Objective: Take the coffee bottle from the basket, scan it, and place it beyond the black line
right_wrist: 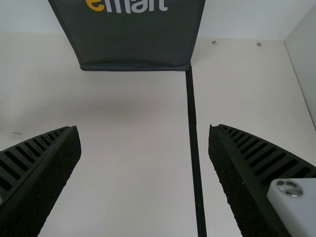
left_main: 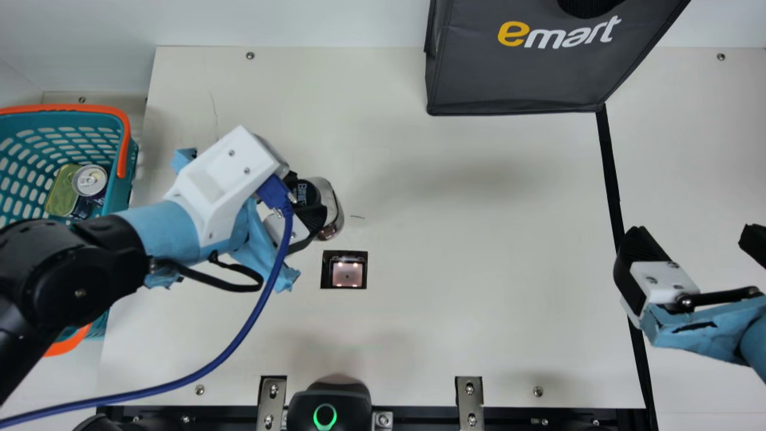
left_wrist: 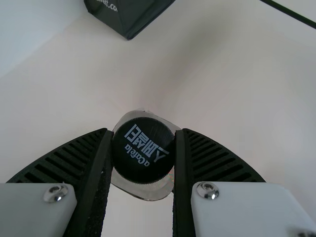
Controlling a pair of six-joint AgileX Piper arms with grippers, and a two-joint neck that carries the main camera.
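One can (left_main: 90, 179), one tin (left_main: 60, 193) in basket (left_main: 78, 109).

Smooth plastic on this openwork teal basket (left_main: 121, 200), shiny metal topping the round silver can (left_main: 91, 179) inside it, and right of it, a glossy, clear, black-capped bottle (left_main: 334, 209) and a matt, boxy, dark-grey cloth bag (left_main: 514, 75)!

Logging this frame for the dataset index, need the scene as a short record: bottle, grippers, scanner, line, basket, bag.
bottle: coffee bottle, black cap, out of basket
left gripper: closed on bottle at cap level
right gripper: open, empty, near black line
scanner window: set in table, lit; bottle not over it
black line: bottle not beyond it
basket: teal, orange handles, at left; holds silver-topped can, green tin
bag: dark grey, far side
scan done: cannot tell
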